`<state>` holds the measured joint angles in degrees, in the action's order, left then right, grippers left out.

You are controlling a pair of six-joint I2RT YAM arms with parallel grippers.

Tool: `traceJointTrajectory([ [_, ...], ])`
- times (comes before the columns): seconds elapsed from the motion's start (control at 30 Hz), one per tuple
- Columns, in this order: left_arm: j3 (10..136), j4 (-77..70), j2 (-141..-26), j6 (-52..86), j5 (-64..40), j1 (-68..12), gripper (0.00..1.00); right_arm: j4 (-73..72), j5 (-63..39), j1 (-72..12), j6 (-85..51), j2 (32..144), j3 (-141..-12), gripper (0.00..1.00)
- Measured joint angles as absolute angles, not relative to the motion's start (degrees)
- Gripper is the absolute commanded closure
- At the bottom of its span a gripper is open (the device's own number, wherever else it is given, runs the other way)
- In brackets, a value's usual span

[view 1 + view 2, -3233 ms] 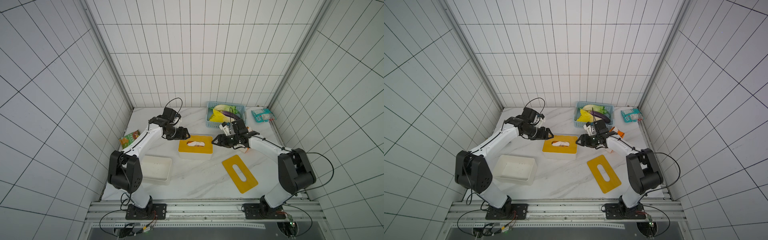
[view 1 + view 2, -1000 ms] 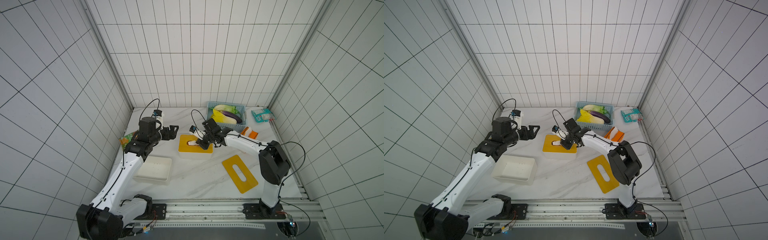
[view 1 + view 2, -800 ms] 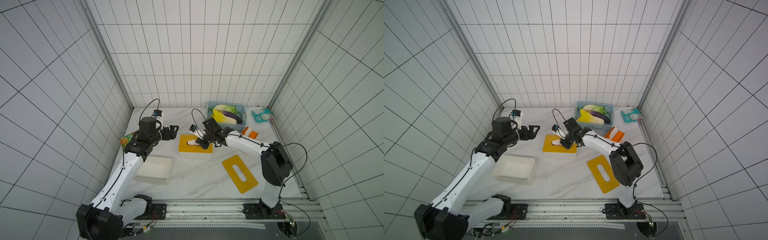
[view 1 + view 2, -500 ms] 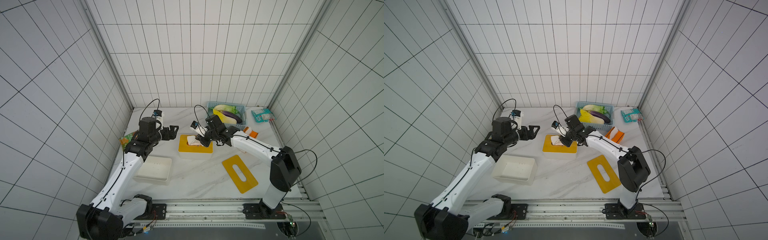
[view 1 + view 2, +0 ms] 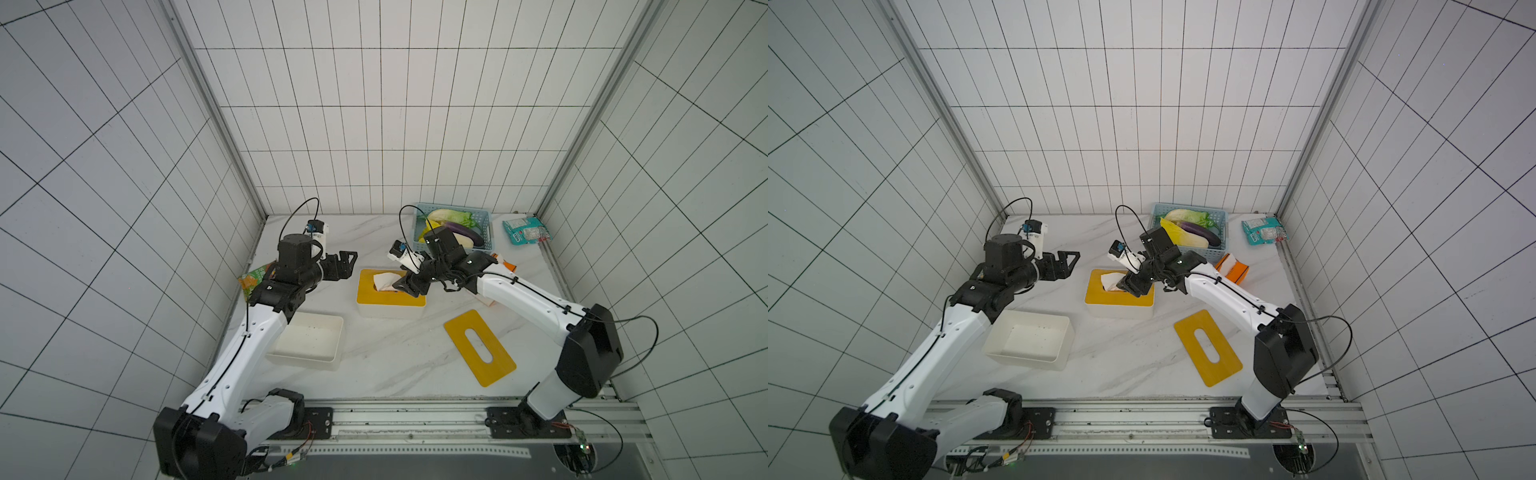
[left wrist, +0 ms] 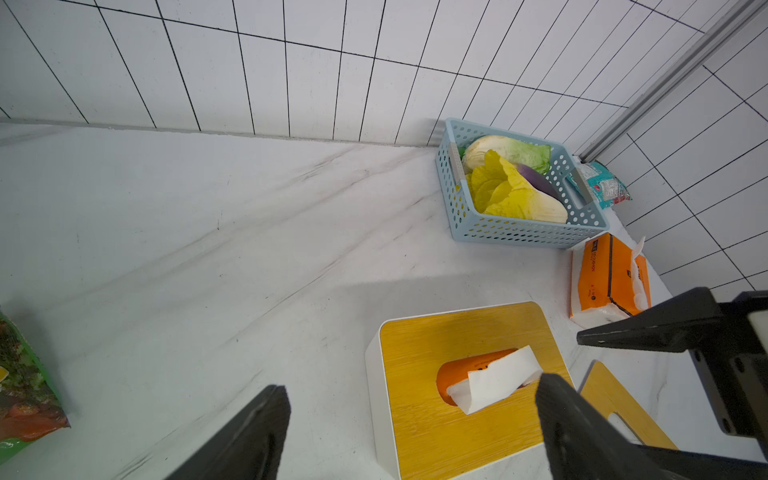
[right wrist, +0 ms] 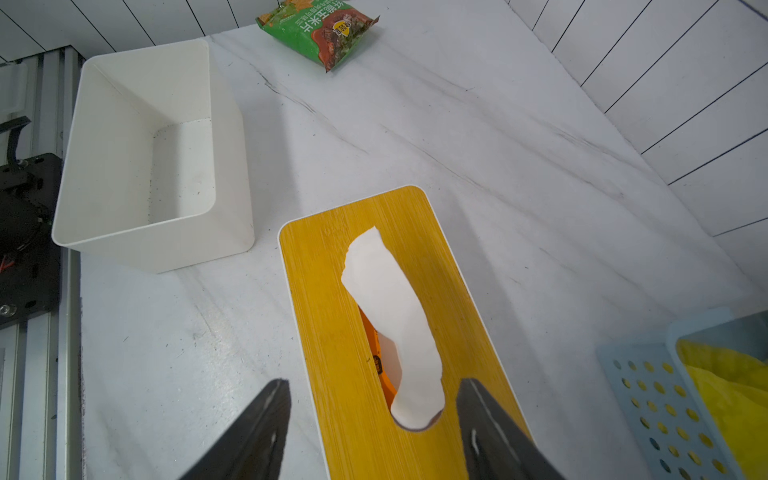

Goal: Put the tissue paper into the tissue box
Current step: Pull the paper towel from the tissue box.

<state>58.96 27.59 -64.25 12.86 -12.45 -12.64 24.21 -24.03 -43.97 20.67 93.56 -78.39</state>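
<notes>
Clad in white shells along left arm [image 5: 245,345] and right arm [image 5: 528,299], black at joints. Trailed by thin black cables [image 5: 400,220]. Fitted with small white wrist camera [image 5: 319,231], blue-tagged; black tapered fingers [image 6: 249,436]. Bolted to grey metal rail [image 5: 415,417], near edge.

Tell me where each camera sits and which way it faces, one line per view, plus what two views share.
Top views: high above the front rail, looking down on the table; both arms show, left gripper open, right gripper over the tissue box.
Left wrist: behind the left gripper, facing the tissue box and blue basket; its fingers frame the view.
Right wrist: behind the right gripper, looking down at the tissue paper; its open fingers show.
Shared: both wrist views show the tissue paper poking from the tissue box.
</notes>
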Motion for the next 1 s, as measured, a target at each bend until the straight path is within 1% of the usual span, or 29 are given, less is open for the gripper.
traceJointTrajectory([
  [0.03, 58.96, 27.59, -64.34, 12.86, -12.51, -12.64, 0.09, 24.18, -24.99, -43.31, 19.75, 93.78, -78.39, 0.45],
  [0.1, 58.96, 27.59, -64.49, 12.91, -12.6, -12.64, 0.09, 24.14, -26.33, -41.76, 17.91, 94.35, -78.39, 0.46],
  [0.27, 58.96, 27.59, -64.53, 13.06, -12.91, -12.64, 0.09, 23.9, -27.14, -38.83, 13.63, 96.12, -78.08, 0.46],
  [0.43, 58.96, 27.59, -64.53, 13.06, -13.04, -12.62, 0.09, 22.87, -27.22, -39.55, 11.27, 96.12, -75.81, 0.43],
  [0.6, 58.96, 27.59, -64.55, 13.08, -13.13, -12.62, 0.09, 22.28, -25.39, -40.8, 10.2, 96.55, -74.26, 0.44],
  [0.8, 58.96, 27.59, -64.69, 13.08, -13.17, -12.62, 0.09, 20.88, -21.5, -42.19, 9.32, 99.02, -74.26, 0.52],
  [0.87, 58.96, 27.59, -64.69, 13.08, -13.17, -12.62, 0.09, 20.58, -20.38, -42.52, 9.1, 99.66, -74.26, 0.56],
  [0.9, 58.96, 27.59, -64.69, 13.08, -13.17, -12.62, 0.09, 20.43, -20.08, -42.7, 9.15, 99.9, -74.26, 0.59],
  [1.0, 58.96, 27.59, -64.69, 13.08, -13.17, -12.62, 0.09, 19.75, -18.96, -42.98, 8.95, 100.42, -74.26, 0.74],
])
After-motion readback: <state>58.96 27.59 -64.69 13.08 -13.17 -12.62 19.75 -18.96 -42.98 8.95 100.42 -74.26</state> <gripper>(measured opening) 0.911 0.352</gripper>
